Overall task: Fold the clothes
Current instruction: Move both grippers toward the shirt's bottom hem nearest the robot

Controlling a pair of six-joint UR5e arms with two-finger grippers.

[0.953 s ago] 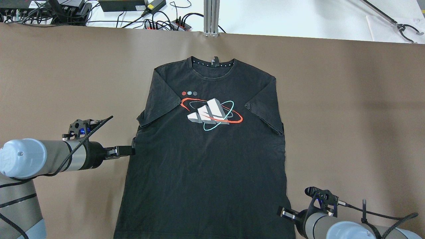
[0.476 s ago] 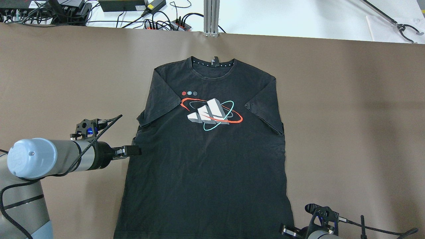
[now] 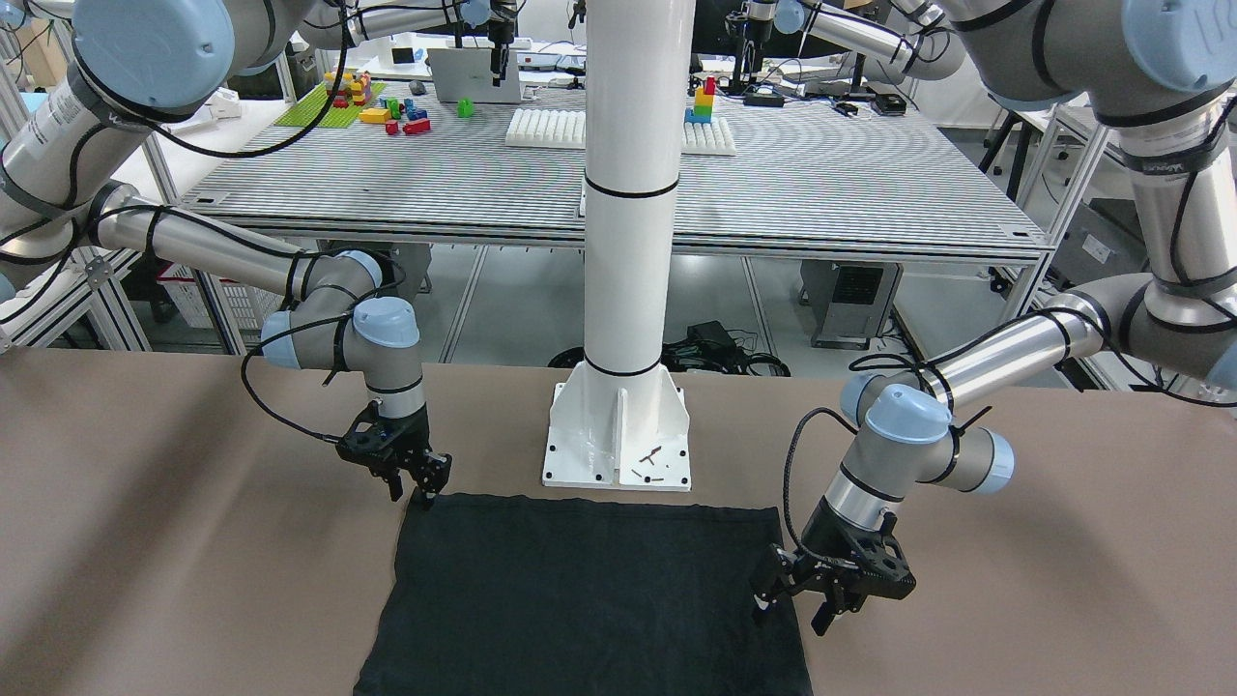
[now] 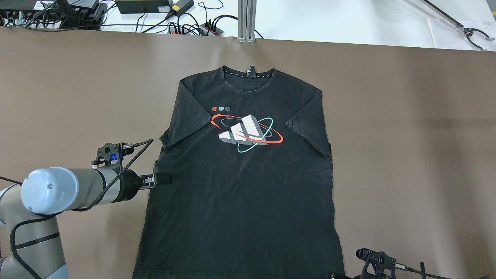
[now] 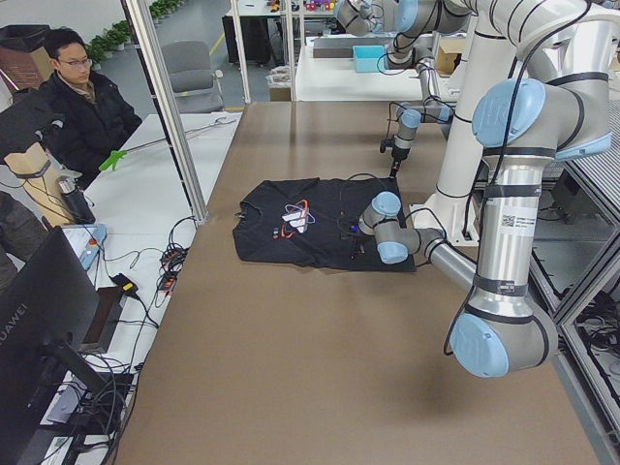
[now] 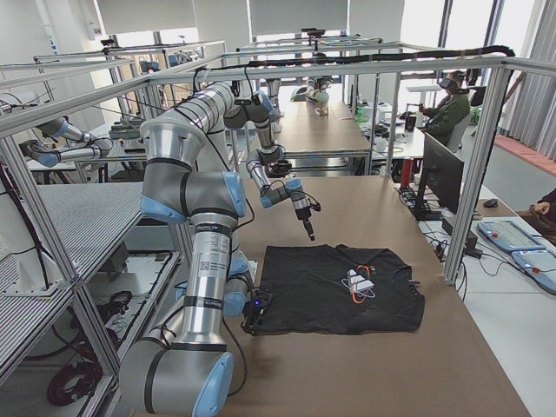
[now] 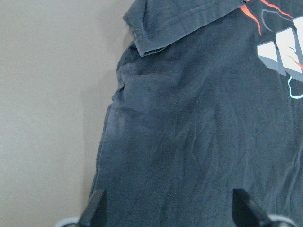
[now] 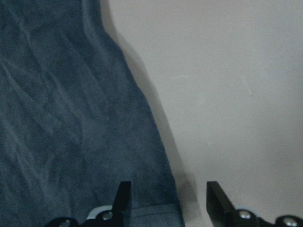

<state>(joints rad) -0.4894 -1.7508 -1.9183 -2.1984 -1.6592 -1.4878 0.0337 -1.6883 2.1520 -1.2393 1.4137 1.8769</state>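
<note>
Left gripper has its jaws spread wide, hovering over the side edge of the black short-sleeved fabric t-shirt with the red-white-teal logo. Right gripper has jaws apart too, at the shirt's hem corner. Shirt's lying flat, logo up, on the brown bench.

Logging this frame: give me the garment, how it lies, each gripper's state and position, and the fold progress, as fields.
garment: black T-shirt with a red, white and teal print
lay: spread flat, print up, on the brown table, collar away from the robot
left gripper: open, over the shirt's side edge, below the sleeve
right gripper: open, at a hem corner, one finger over fabric, one over table
fold progress: none visible yet
</note>
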